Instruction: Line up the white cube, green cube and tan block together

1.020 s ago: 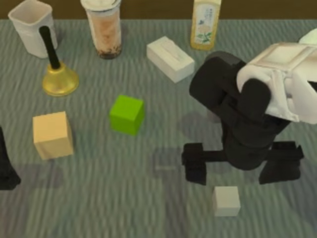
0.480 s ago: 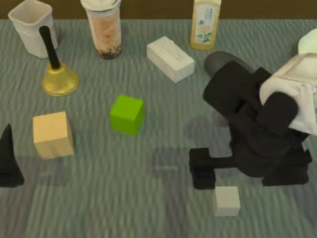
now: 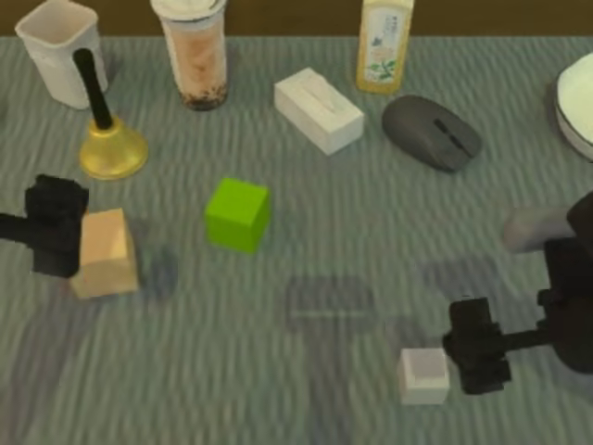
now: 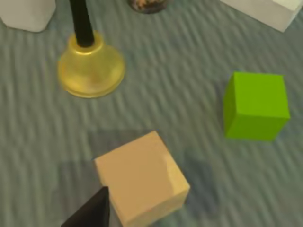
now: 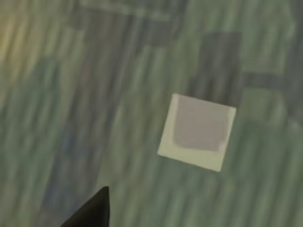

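Grey-green tabletop point(image 3: 306, 408): left gripper point(image 3: 56, 225) at tan block point(image 3: 104, 253), mid-left; right gripper point(image 3: 477, 345) beside white cube point(image 3: 423, 375), lower right; green cube point(image 3: 237, 214) centre. Finger opening: can't tell for either.

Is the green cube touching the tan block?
No, in the top view the green cube sits apart from the tan block, with bare table between them.

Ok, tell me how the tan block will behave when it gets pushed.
The tan block has flat faces, so it will probably slide, not roll. It looks slightly taller than wide, so a high push might tip it. The left gripper sits at its left side.
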